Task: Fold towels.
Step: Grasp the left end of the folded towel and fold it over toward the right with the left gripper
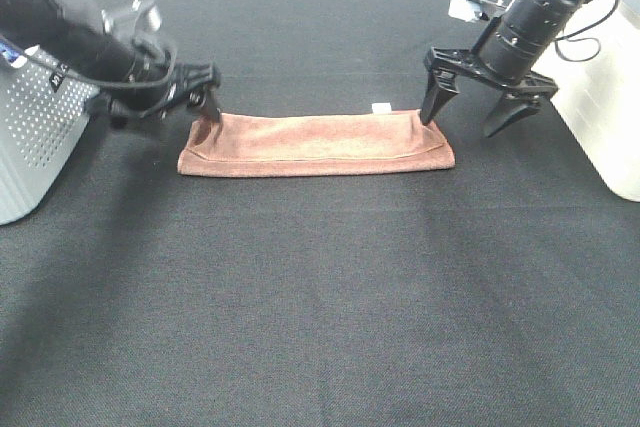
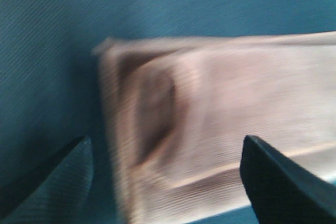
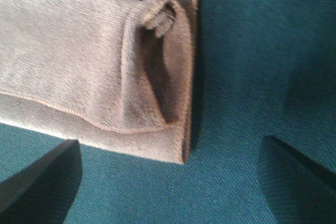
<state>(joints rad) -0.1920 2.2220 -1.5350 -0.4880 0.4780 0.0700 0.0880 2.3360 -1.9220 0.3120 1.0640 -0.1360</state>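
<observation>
Nearest the high camera is a bare stretch of black woven table covering (image 1: 320, 327). Beyond it, mid-table, the reddish-brown microfibre towel (image 1: 315, 142) lies folded into a flat strip. Its long axis runs left to right, with one short end toward each arm and a small white tag (image 1: 381, 107) poking from its far edge. The left gripper (image 1: 205, 99) sits at the strip's far left corner. The high view shows its fingers side-on and bunched; only the blurred left wrist view shows them spread wide over that end, holding nothing. The right gripper (image 1: 460, 125) stands at the far right corner, fingers splayed wide, one tip at the towel's edge; whether it touches cannot be told. The right wrist view alone shows the upper layer's corner curled into a small roll. At the sides, a grey perforated box (image 1: 30, 137) and a white box (image 1: 600, 97) are cut off by the frame.
</observation>
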